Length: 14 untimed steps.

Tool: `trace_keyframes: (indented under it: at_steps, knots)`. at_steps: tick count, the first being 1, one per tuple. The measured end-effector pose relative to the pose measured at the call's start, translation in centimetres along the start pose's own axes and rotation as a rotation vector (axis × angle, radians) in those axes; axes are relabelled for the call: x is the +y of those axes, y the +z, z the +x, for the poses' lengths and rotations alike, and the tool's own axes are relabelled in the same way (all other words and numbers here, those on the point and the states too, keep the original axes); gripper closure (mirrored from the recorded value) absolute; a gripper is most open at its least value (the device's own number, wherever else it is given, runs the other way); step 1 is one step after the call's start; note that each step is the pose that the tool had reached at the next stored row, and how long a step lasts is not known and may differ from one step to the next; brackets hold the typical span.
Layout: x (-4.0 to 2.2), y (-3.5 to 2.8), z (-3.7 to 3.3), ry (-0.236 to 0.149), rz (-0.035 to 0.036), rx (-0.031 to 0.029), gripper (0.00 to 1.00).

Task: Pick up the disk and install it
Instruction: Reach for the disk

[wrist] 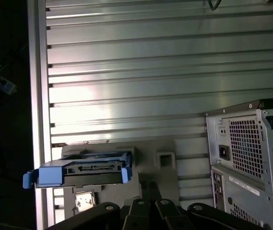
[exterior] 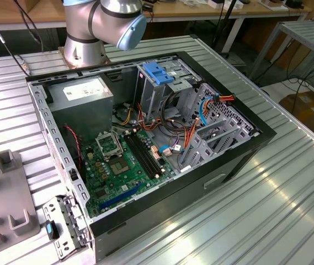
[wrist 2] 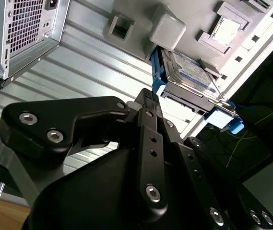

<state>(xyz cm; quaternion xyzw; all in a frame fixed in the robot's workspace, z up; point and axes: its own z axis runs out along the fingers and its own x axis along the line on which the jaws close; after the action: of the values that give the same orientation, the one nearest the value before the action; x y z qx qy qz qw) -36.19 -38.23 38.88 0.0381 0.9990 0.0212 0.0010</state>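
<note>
The disk sits on a grey fixture plate that lies at the edge of the ribbed aluminium table, well outside the computer case. Blue rails run along both of its long sides, and its connector end faces the gripper. In the second wrist view the labelled face shows between those rails, with a pale block of the fixture just beside it.

The gripper hangs above the table between the case's rear panel and the fixture, its tip near the disk's blue rail but apart from it. Its fingers look pressed together with nothing between them, though the black linkages crowd both wrist views, so the tips are hard to see.

In the exterior view the case lies on its side in the middle of the table with its cover off. Inside, the grey power-supply box fills the corner nearest the arm's base, the green motherboard covers the floor, and a blue latch tops the metal cage along the far wall. Orange and blue cables run loose between the cage and the board. The fixture plate lies at the table's corner on the exterior view's left, just beside the case's end.
</note>
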Motion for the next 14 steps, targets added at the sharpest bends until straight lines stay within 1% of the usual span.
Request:
trace_keyframes:
  at_steps: [1,3,5,8,10,14]
  knots:
    - [-0.01,0.0,0.14,0.0,-0.0001,0.0,0.89]
    - [-0.04,0.0,0.73,0.0,0.0,0.0,0.89]
    - [-0.06,0.0,1.03,0.0,0.0001,0.0,0.89]
    - [-0.11,0.0,1.66,0.0,0.0,0.0001,0.89]
    - [-0.14,0.0,1.97,-0.008,-0.0001,0.0004,0.89]
    - [-0.15,0.01,2.2,-0.036,0.0004,0.0015,0.89]
